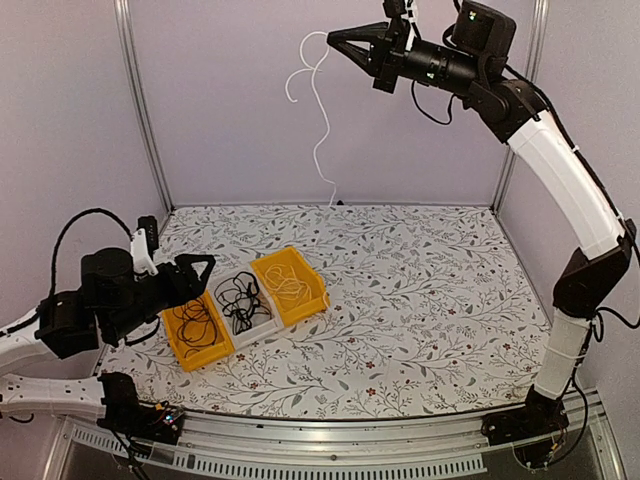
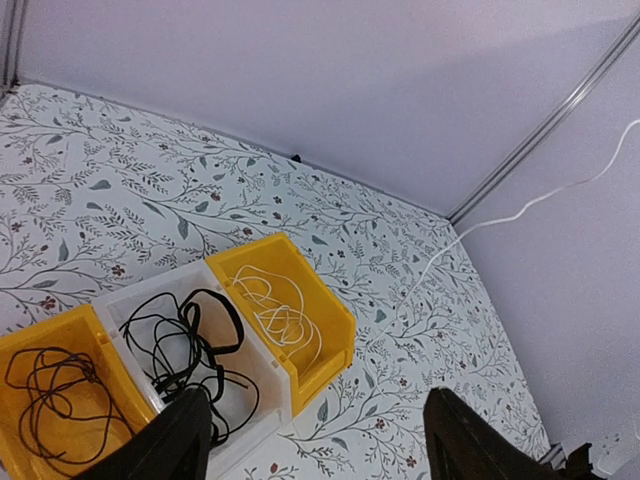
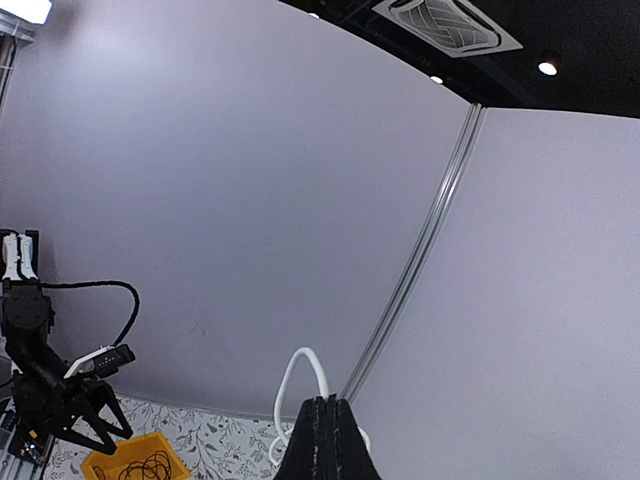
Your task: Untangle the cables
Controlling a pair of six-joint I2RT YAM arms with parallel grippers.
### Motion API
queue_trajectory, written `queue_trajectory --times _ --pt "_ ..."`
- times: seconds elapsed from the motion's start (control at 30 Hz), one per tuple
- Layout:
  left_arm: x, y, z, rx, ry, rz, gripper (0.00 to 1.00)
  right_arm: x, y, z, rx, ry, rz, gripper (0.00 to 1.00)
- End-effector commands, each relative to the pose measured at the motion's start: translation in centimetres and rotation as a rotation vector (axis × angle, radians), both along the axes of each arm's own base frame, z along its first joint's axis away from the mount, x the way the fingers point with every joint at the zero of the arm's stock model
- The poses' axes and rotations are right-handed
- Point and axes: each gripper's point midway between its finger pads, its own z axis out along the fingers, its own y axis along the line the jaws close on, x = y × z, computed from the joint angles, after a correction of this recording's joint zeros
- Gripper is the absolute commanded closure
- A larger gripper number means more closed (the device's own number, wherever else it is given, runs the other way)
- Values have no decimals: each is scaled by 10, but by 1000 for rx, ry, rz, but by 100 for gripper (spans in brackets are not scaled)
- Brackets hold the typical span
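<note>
Right arm [image 1: 560, 170] jaws pinch the white cable [image 1: 320, 140], held high at 12 o'clock. Left arm [image 1: 110, 295] jaws spread, empty. Three cables [image 1: 240, 300] lie separated in bins [image 1: 306, 312] at 9 o'clock; apparently one remains.

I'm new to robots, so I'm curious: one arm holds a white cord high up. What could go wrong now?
The shut right gripper holds the white cable by one small pinch, so it might slip and drop. Its long hanging tail could swing or snag when the arm moves. The open left gripper is near black cables looped together in the white bin and might lift several at once.
</note>
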Motion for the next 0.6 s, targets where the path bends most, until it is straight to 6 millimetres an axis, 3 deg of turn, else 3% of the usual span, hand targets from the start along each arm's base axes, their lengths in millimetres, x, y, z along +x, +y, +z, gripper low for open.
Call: queue_trajectory --times 0.0,0.3,0.4,0.57 --pt "-6 18 -15 17 41 47 24 4 11 13 66 -42 2 100" --pt "-7 17 -15 56 53 33 25 23 34 -4 76 -33 4 100" --pt "-7 15 -15 62 56 23 25 31 41 -16 56 -10 7 100" --pt "-8 16 -17 55 61 23 25 52 61 -58 -14 51 5 100"
